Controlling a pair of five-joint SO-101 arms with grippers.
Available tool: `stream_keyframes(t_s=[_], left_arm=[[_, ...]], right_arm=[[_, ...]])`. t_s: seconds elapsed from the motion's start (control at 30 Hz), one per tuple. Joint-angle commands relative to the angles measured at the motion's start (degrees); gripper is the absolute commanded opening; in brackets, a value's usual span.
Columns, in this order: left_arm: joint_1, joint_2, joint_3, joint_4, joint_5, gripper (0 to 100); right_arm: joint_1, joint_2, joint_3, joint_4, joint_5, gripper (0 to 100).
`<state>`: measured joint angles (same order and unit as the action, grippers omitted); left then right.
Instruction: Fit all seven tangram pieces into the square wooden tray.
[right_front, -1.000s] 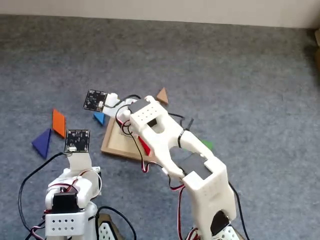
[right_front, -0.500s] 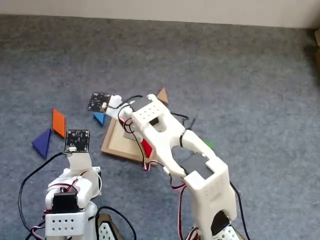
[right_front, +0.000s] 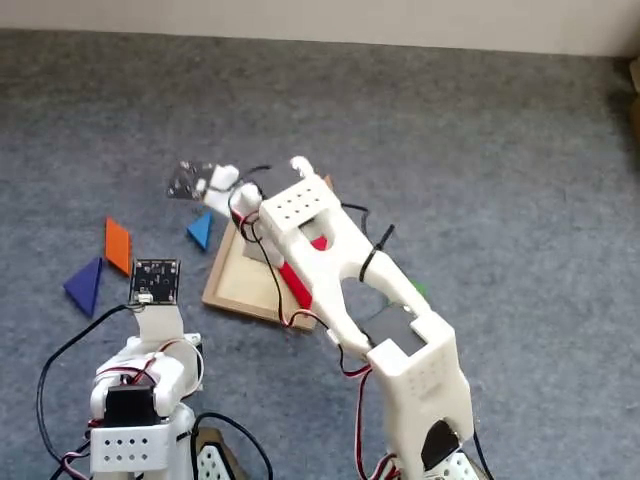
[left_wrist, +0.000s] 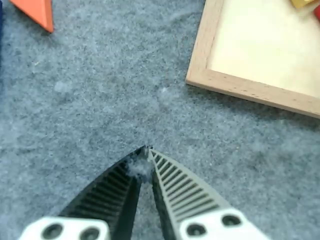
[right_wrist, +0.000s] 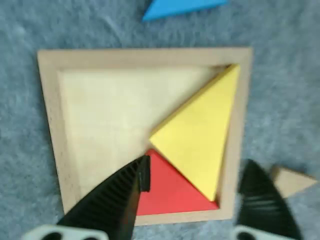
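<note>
- Overhead, the square wooden tray (right_front: 232, 285) lies on grey carpet (right_front: 470, 130) just ahead of the two arms; it is pale wood with a raised rim, and much of its floor is bare.
- Two pieces sit inside it (both triangles): a large yellow triangle (right_wrist: 200, 137) lies with one edge along the rim; a large red triangle (right_wrist: 170, 192) touches another of its edges and sits in the neighbouring corner.
- The right arm (right_front: 340, 260) stretches across the tray; the right gripper (right_wrist: 197, 172) hangs above it, jaws spread wide and holding nothing; one dark finger (right_wrist: 125, 195) is over the red triangle, the other over the carpet just outside the rim.
- The left gripper (left_wrist: 145, 155) hovers over bare carpet, jaws closed tip to tip on nothing; the tray's rim is near but apart from it.
- Five pieces lie loose on the carpet: a light blue triangle (right_front: 200, 231) near the tray's rim; an orange parallelogram (right_front: 118, 245) and a dark blue triangle (right_front: 85, 285) close together, well apart from the tray on the left arm's side; a green piece (right_front: 415, 290) showing past the right arm; a tan triangle (right_wrist: 292, 180) just outside one tray corner.
</note>
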<state>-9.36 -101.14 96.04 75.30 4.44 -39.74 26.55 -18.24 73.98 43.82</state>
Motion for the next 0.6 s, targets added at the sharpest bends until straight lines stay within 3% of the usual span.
stream_keyframes(t_s=[0.0,0.23,0.57], left_arm=[[-0.7,-2.7,1.1,0.3,-0.3,0],[-0.7,-2.7,1.1,0.3,-0.3,0],[-0.7,-2.7,1.1,0.3,-0.3,0]], right_arm=[[-1.4,-1.4,-8.0,0.9,-6.9,8.5],[-2.2,0.8,-6.0,-5.8,-18.6,7.7],[1.8,8.6,-3.7,-9.9,-19.3,7.7]])
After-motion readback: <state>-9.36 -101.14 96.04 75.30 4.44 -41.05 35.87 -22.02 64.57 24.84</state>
